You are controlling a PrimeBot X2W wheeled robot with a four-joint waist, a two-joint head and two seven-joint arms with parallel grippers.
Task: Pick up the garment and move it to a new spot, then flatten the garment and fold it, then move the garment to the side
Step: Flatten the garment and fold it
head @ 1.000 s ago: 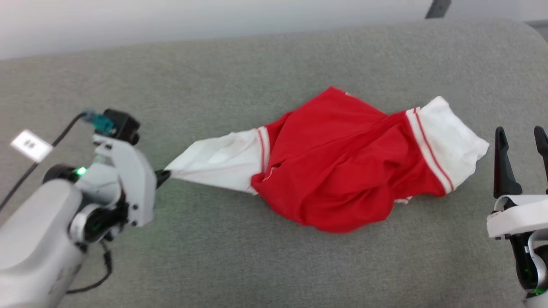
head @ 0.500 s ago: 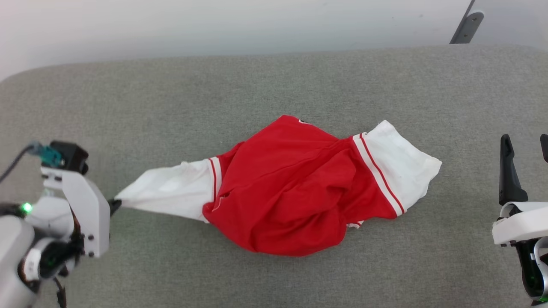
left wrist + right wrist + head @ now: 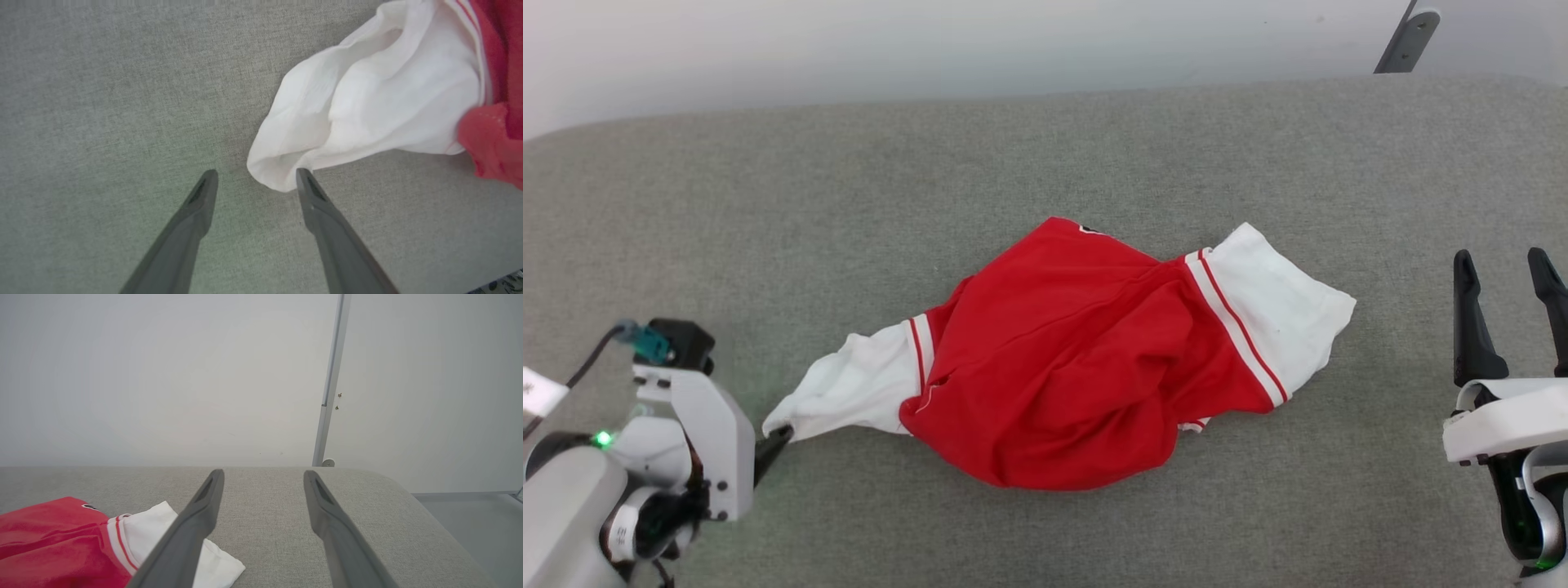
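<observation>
Both the left gripper and the right gripper have their fingers spread, grasping nothing. The red jersey T-shirt lies crumpled in the middle of the grey padded bench, with a white sleeve out to each side. The left sleeve touches one left finger at its tip, unpinched. The right gripper hovers well apart from the right sleeve.

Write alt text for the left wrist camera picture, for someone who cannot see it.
The left gripper stands open, its two dark fingers over a grey fabric surface, with the bunched white sleeve end of the garment lying loose between their tips. The garment's red body shows at the right edge.
</observation>
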